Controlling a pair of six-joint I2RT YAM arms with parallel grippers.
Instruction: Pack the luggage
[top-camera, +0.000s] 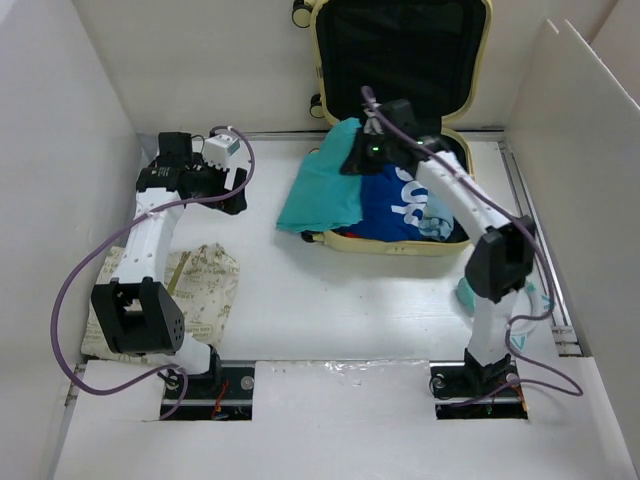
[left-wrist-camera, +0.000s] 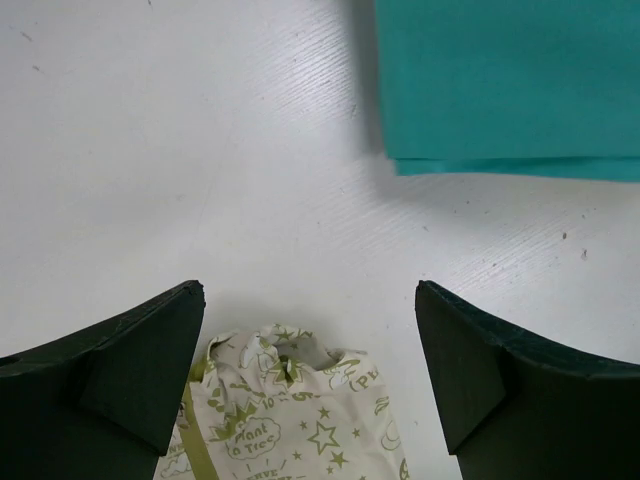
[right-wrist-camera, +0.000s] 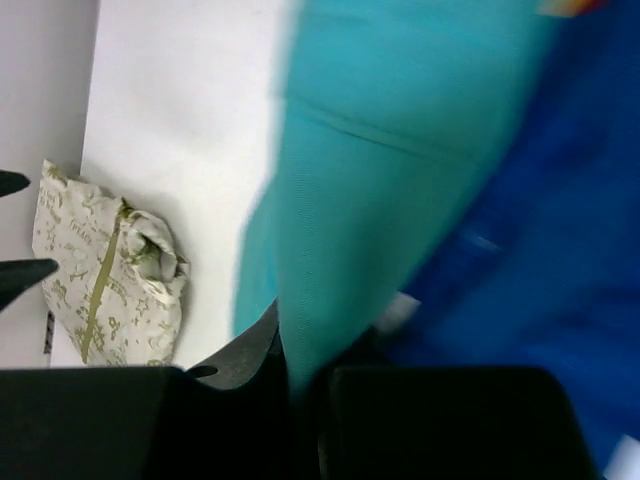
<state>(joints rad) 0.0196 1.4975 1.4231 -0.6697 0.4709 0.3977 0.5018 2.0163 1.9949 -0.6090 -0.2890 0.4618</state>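
Right wrist view is a blurry mess, but I can see the right fingers (right-wrist-camera: 440, 420) clamped on a fold of the teal garment (right-wrist-camera: 390, 150). The cloth runs straight down into the dark gap between them, so the tips are buried. From the top camera the right arm (top-camera: 470, 205) covers the middle of the case, and I can't tell what lies under it. The left fingers (left-wrist-camera: 140, 370) are spread wide with nothing in them, hovering over bare table (left-wrist-camera: 150, 150). The neck of the drawstring bag (left-wrist-camera: 290, 410) shows between them, with the rest of it cut off.

The luggage (top-camera: 390, 244) sits at the far edge of the table, right of the middle, opened up. It has a pale yellow shell, the lid (top-camera: 400, 60) stands upright showing black lining, and there are small wheels (top-camera: 317, 104) on its left side. A blue garment (top-camera: 395, 205) with white lettering lies in the base. The teal one hangs over the left rim onto the table.

The cream, green-printed bag lies by the left edge, partly under the left arm (top-camera: 150, 240). There's a pale teal scrap (top-camera: 464, 296) behind the right arm near the right edge, too hidden to name.
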